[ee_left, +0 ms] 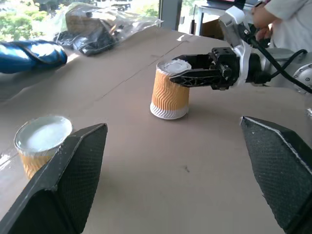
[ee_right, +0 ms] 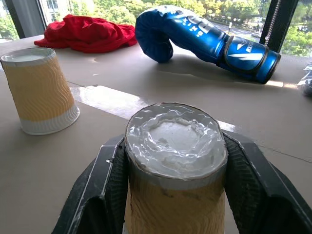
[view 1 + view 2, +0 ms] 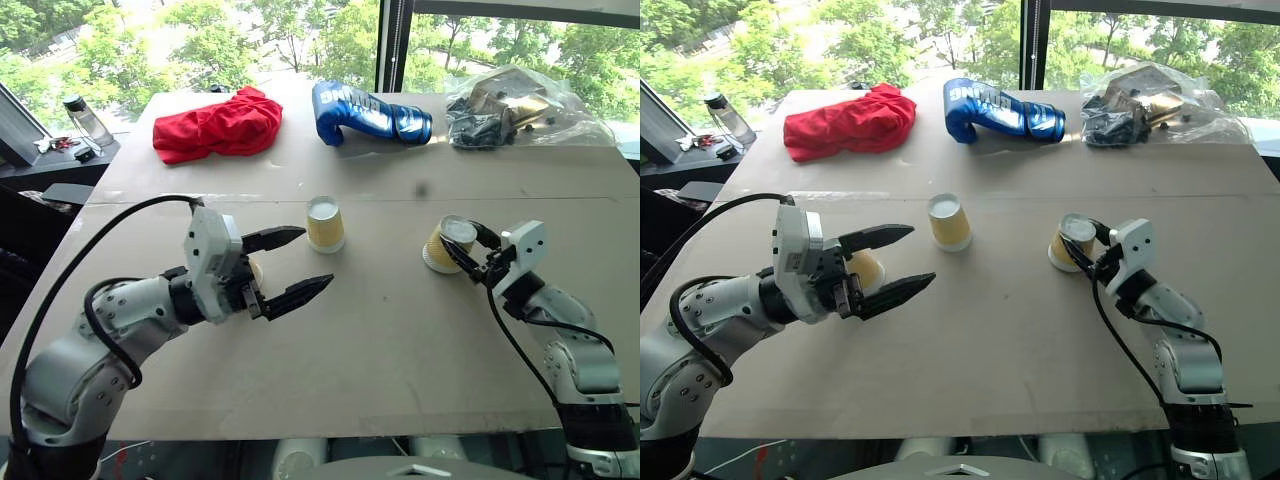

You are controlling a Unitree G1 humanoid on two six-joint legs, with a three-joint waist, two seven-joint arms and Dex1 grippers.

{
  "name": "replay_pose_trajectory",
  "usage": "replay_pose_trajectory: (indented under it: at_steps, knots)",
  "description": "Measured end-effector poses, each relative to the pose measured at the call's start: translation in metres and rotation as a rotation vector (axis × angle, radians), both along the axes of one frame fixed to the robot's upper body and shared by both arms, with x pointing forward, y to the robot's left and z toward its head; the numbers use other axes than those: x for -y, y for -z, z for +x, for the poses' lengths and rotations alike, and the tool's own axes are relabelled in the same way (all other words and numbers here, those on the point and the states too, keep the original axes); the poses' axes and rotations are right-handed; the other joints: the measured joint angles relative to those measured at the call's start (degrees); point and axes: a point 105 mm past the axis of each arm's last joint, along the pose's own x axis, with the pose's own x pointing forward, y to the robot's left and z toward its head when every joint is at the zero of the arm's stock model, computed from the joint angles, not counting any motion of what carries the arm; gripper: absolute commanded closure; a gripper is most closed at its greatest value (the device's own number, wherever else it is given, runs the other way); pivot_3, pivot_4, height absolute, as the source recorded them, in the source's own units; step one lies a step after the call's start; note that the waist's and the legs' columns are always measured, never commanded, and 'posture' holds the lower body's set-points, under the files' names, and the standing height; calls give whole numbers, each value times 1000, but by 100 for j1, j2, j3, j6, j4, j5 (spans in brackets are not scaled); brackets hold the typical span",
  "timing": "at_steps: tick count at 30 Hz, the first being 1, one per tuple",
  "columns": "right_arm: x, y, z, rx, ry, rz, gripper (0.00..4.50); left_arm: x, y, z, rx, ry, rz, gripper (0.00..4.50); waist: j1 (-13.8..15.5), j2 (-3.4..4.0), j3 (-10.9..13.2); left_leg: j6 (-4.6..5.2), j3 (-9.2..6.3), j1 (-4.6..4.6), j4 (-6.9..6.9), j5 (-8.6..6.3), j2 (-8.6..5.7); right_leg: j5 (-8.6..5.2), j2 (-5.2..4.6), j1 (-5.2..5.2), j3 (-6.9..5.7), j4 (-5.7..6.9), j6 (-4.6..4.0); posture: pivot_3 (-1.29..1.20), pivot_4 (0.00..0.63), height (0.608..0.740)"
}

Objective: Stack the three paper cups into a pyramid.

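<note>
Cup [image 2: 175, 165] sits clamped between right jaws; left jaws gape wide beside another cup [image 3: 866, 268].

A brown bench [image 3: 400, 350] fills most of the frame. Along its far edge, a crumpled red cloth [image 3: 218, 125] lies at upper left, a blue boxing glove [image 3: 368, 113] at upper centre, and a clear plastic bag [image 3: 520, 108] holding dark items at upper right. A bottle [image 3: 88, 120] stands at the far left edge, beyond the bench. Green trees [image 3: 300, 30] show through the window.
</note>
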Motion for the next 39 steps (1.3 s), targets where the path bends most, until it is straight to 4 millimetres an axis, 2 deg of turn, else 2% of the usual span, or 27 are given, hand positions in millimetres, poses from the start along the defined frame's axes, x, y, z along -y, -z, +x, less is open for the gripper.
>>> replay_pose_trajectory:
  at_steps: [6, 10, 16, 17, 19, 21, 24, 27, 32, 36, 39]
  knots:
    - [-10, -4, 10, -3, -17, 2, 2534, -6, -5, -3, 27, -67, 2, 0, 32, -9, 5, -12, -10, -56, 11, 7, -2, 0, 0, -55, -7, 21, 0, 0, 150, 740]
    - [-10, -6, 20, -9, -10, -10, 2534, -7, -4, -6, 23, -95, -4, 0, 9, -10, 6, -12, -6, -56, 14, 7, -1, 1, 3, -59, -8, 22, 0, 0, 150, 740]
    - [-10, -6, 22, -11, -8, -11, 2534, -6, -1, -10, 10, -110, -9, 0, 11, -10, 6, -12, -6, -56, 14, 7, 0, 1, 4, -59, -9, 25, 0, 0, 150, 740]
    - [-10, -6, 22, -13, -8, -11, 1738, -7, 0, -10, 7, -112, -9, 0, 11, -10, 6, -12, -6, -56, 15, 7, 0, 1, 4, -59, -9, 26, 0, 0, 150, 740]
    - [-8, -5, 22, -25, -7, -6, 1098, -7, 0, -10, 7, -113, -10, 0, 12, -10, 6, -11, -6, -56, 17, 7, -1, 1, 4, -59, -9, 26, 0, 0, 150, 740]
    - [-8, -1, 20, -45, -19, 4, 57, -7, 0, -10, 9, -114, -12, 0, 13, -10, 6, -11, -6, -56, 17, 7, -1, 1, 4, -59, -9, 26, 0, 0, 150, 740]
    - [-8, -1, 17, -52, -33, 31, 57, -6, -3, -8, 24, -128, -31, 0, 14, -10, 6, -11, -6, -56, 17, 7, -1, 1, 4, -59, -9, 26, 0, 0, 150, 740]
    - [-8, -9, 10, -22, -58, 62, 57, -3, -8, 0, 61, -171, -86, 0, 19, -10, 6, -11, -7, -57, 18, 7, -1, 1, 4, -57, -10, 27, 1, 0, 150, 740]
    - [9, -21, -3, 25, -40, 81, 57, 2, -8, 20, 97, -299, -155, 0, 45, -10, 6, -10, -9, -60, 22, 7, -6, 2, 1, -56, -11, 27, 2, 0, 150, 740]
    - [22, -29, -29, 23, -96, 79, 57, 6, 0, 43, 101, -399, -171, 0, 66, -14, 5, -10, -13, -65, 28, 6, -8, 2, 8, -55, -12, 27, 2, 0, 150, 740]
    - [28, -27, -71, -19, -228, 39, 57, 17, 11, 66, 115, -456, -137, 0, 109, -15, 5, -8, -18, -69, 30, 6, -13, 2, 13, -52, -12, 24, 3, 0, 150, 740]
